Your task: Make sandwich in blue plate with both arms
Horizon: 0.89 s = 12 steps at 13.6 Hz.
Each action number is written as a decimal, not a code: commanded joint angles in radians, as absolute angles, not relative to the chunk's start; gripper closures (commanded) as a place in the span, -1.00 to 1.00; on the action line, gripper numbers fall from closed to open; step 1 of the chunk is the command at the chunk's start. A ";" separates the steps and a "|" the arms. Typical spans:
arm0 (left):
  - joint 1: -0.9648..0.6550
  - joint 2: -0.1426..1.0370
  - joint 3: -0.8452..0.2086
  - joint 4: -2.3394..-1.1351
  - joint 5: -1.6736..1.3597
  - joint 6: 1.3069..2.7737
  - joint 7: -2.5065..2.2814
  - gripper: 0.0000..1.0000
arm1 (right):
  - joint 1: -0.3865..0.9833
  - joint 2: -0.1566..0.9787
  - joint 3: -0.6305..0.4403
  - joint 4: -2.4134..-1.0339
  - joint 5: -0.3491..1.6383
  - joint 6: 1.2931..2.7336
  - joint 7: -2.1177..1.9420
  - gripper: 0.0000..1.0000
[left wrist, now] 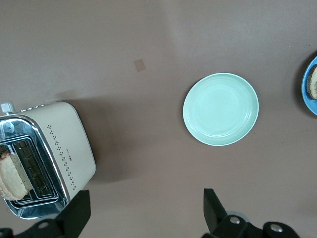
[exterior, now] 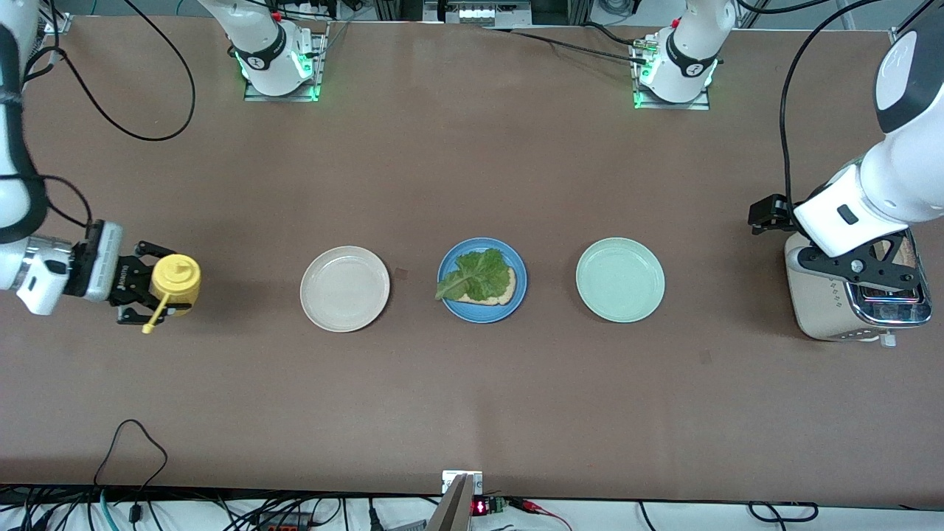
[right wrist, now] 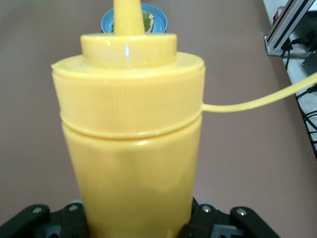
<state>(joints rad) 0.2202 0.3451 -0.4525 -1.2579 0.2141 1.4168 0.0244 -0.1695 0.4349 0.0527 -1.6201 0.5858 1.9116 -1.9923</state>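
- The right gripper (exterior: 140, 284), at the right arm's end of the table, has its fingers either side of a yellow squeeze bottle (exterior: 175, 285); they already press on the bottle.
- In the right wrist view the bottle's nozzle points toward the blue plate (right wrist: 134, 21), but the bottle is held upright.
- The left gripper (left wrist: 143, 213) hovers with fingers spread wide, holding nothing, over the toaster (exterior: 848, 295) at the left arm's end; a bread slice (left wrist: 12, 178) stands in its slot.
- The blue plate sits mid-table between a cream plate (exterior: 344, 288) and a mint plate (exterior: 620, 279), carrying one bread slice under a lettuce leaf (exterior: 476, 271).
- Judgement: the sandwich lacks its top slice, and the left arm is nearer to it.
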 commanded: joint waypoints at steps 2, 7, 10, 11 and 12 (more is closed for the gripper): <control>0.222 0.331 -0.453 -1.252 0.198 1.401 0.018 -1.00 | -0.008 0.365 0.044 -1.660 0.413 1.994 -1.681 1.00; 0.222 0.331 -0.453 -1.252 0.198 1.401 0.018 -1.00 | 0.228 0.367 0.041 -1.651 0.105 2.025 -1.269 1.00; 0.222 0.331 -0.453 -1.252 0.198 1.399 0.018 -1.00 | 0.368 0.391 0.040 -1.638 -0.072 2.025 -1.050 1.00; 0.222 0.331 -0.453 -1.252 0.198 1.399 0.018 -1.00 | 0.411 0.409 0.038 -1.637 -0.118 2.025 -0.992 1.00; 0.222 0.331 -0.453 -1.252 0.198 1.399 0.018 -1.00 | 0.451 0.432 0.037 -1.617 -0.150 2.025 -0.951 1.00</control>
<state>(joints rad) 0.2203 0.3444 -0.4525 -1.2577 0.2141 1.4157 0.0244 0.3795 0.4079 0.0550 -1.6320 -0.0822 2.0170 -1.0354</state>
